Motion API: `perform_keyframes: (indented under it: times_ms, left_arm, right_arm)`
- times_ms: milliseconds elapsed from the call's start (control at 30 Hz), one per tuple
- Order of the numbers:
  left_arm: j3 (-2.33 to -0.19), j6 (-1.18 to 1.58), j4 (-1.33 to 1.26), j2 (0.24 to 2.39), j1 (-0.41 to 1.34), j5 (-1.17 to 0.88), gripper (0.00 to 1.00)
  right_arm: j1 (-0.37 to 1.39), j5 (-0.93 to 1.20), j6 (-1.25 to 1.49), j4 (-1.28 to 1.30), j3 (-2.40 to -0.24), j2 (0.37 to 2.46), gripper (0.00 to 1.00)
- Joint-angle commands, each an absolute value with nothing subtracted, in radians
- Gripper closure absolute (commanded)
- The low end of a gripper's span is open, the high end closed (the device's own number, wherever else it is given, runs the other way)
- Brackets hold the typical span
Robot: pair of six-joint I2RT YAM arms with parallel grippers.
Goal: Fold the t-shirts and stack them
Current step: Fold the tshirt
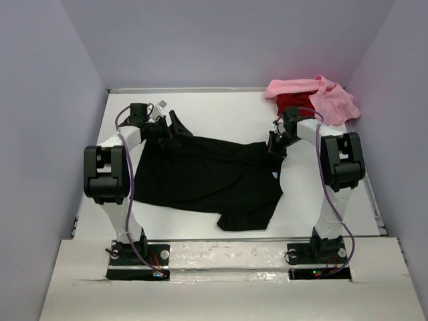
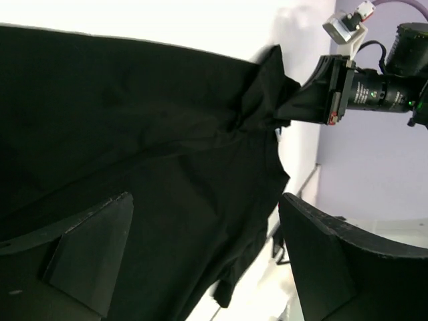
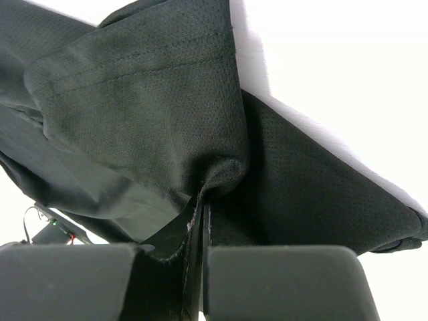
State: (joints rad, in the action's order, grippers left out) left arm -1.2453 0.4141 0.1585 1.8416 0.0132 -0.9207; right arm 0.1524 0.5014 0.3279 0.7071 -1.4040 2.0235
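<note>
Clamped tight in right end effector: small raised fold of black t-shirt, rest spread rumpled across middle of table. Poised wide over shirt's far left corner, gripping nothing: left end effector. Heaped at far right corner: pink t-shirt over red t-shirt. Risks: thin one-sided pinch slipping under pull; dragging cloth into a bunch instead of folding.
</note>
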Motion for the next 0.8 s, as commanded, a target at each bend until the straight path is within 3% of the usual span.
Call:
perform_keyframes:
  times_ms: [0,400,767]
  left_arm:
    - [-1.203,0.552,-0.035,1.848,0.043,-1.034,0.01]
    - [-1.407,0.537,-0.04,2.066,0.176,-0.939,0.01]
    - [-1.391,0.468,0.05,2.111,0.179,-0.893,0.01]
  right_arm:
    - [0.161,0.503,0.31,0.719,-1.454,2.006,1.0]
    - [0.161,0.496,0.311,0.721,-1.453,2.006,1.0]
    - [0.161,0.431,0.304,0.745,-1.474,2.014,1.0]
